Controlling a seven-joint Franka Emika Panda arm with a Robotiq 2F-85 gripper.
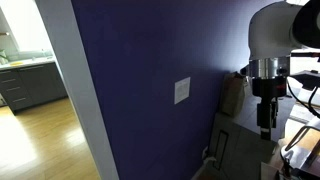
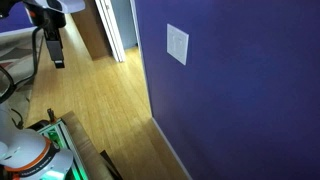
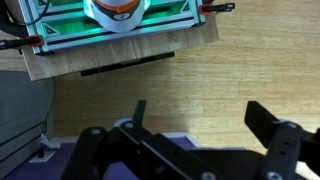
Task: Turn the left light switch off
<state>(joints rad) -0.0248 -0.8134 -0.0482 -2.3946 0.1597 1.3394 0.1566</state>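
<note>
A smooth, matte, dark blue-purple wall (image 2: 250, 90) carries one small, nearly square white plastic switch plate (image 1: 182, 90), flat against the paint at about mid-height. The left light switch (image 2: 173, 43) is the left-hand rocker on that plate; the plate is too small in both exterior views to tell how the rocker is tipped. The single black gripper (image 1: 265, 128) hangs from a glossy white rounded arm (image 1: 275, 30), pointing down and well apart from the wall and the plate. In the wrist view its two dark fingers (image 3: 265, 120) stand wide apart, with only floor showing between them. The floor (image 2: 110, 110) is light wood planking, and one white baseboard (image 2: 175, 150) edges the wall's foot.
</note>
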